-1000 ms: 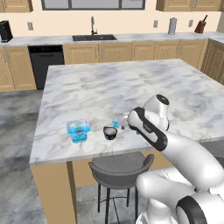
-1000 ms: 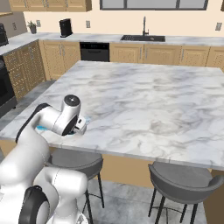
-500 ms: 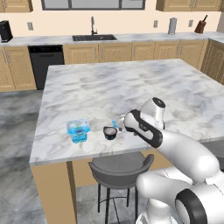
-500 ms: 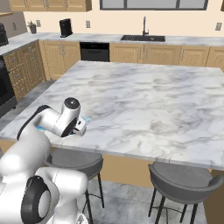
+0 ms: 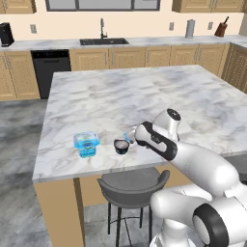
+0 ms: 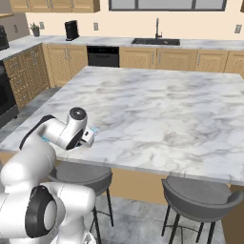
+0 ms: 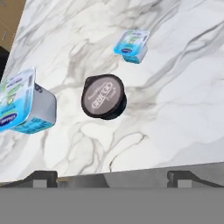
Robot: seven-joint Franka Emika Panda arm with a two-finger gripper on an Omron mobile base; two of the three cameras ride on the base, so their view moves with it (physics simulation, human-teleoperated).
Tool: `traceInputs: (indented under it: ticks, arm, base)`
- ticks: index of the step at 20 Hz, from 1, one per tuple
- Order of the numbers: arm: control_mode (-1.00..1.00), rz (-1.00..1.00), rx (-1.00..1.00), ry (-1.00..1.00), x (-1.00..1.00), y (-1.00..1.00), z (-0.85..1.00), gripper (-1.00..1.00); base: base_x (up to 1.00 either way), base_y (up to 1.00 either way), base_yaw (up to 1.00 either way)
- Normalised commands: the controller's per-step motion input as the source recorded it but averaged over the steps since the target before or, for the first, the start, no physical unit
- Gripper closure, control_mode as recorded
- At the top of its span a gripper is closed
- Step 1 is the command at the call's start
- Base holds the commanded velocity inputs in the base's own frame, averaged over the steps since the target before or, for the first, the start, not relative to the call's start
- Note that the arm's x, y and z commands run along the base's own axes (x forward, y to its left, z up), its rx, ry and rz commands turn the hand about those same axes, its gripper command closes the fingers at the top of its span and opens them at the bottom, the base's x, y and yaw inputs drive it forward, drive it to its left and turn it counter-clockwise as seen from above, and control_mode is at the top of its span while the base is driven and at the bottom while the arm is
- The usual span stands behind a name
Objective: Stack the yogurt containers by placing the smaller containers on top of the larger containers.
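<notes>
Left base view: I log a marble tabletop (image 5: 144, 91), the big blue tub (image 5: 87, 144) near its near-left edge, the dark cup (image 5: 121, 146) just right of it, a stool (image 5: 130, 185) below.

Right base view: sink (image 6: 155, 41) on the far counter.

Hand view: tiny blue cup (image 7: 132, 45) beyond the dark cup; jaws wide, holding nothing.

Three containers apart on island counter (image 5: 144, 96) near front edge: tub (image 5: 87, 144) leftmost, round cup (image 5: 121, 146) middle, tiny cup (image 5: 129, 136) just right-behind
</notes>
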Motion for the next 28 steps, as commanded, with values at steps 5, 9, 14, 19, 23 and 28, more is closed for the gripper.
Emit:
traceInputs:
  ticks: [5, 9, 14, 19, 23, 28]
  arm:
    - [-1.00, 0.00, 0.00, -0.02, 0.03, 0.11, -0.01, -1.00]
    - [-1.00, 0.00, 0.00, -0.01, 0.04, 0.08, -0.04, -1.00]
    - [-1.00, 0.00, 0.03, -0.01, 0.07, 0.00, -0.06, -1.00]
    - [-1.00, 0.00, 0.08, -0.01, 0.12, 0.00, -0.07, -1.00]
    - [-1.00, 0.00, 0.07, 0.00, 0.08, 0.00, -0.11, -1.00]
    - [-1.00, 0.00, 0.03, 0.00, 0.14, 0.00, -0.12, -1.00]
  base:
    - [0.00, 0.00, 0.00]
    - [0.00, 0.00, 0.00]
    - [0.00, 0.00, 0.00]
    - [0.00, 0.00, 0.00]
    - [0.00, 0.00, 0.00]
    - [0.00, 0.00, 0.00]
